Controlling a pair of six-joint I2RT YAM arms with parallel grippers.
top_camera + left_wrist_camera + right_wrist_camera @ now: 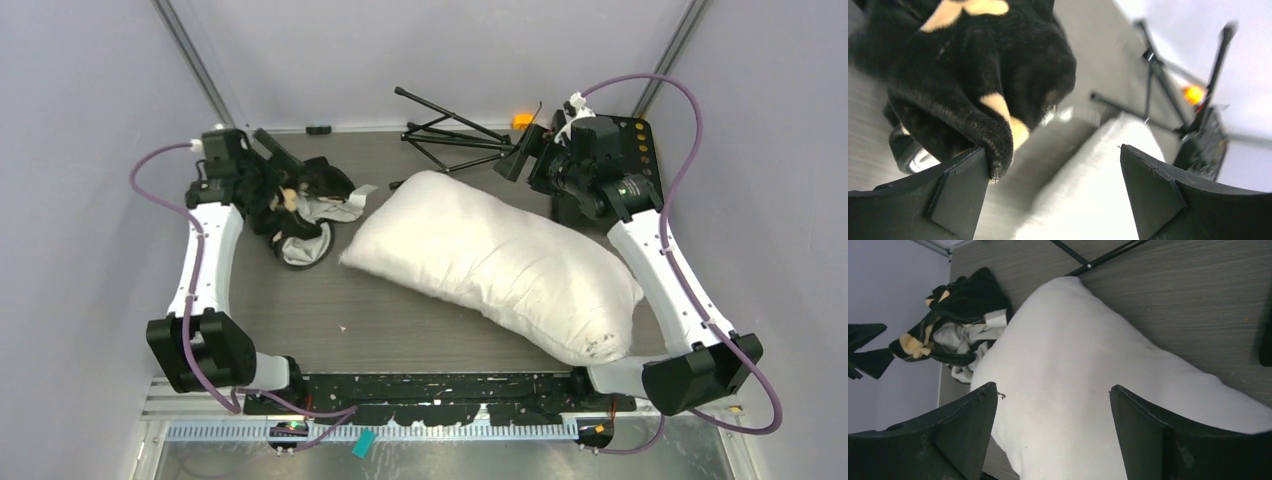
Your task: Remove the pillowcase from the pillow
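Note:
The pillow (490, 265) lies bare and white across the middle of the table. The pillowcase (300, 205), black plush with tan flowers, lies off it in a crumpled heap at the back left, its pale lining showing. My left gripper (283, 178) is open at that heap. In the left wrist view (1053, 149) a fold of the pillowcase (973, 65) drapes against one fingertip (975, 165), with the pillow (1098, 190) below. My right gripper (515, 160) is open and empty above the pillow's far end. In the right wrist view (1053, 386) the pillow (1088, 375) fills the gap and the pillowcase (963, 305) lies beyond.
A folded black tripod (450, 130) lies at the back behind the pillow, with an orange part (522, 120) beside it. A black perforated plate (640, 150) stands at the back right. Grey walls close in on three sides.

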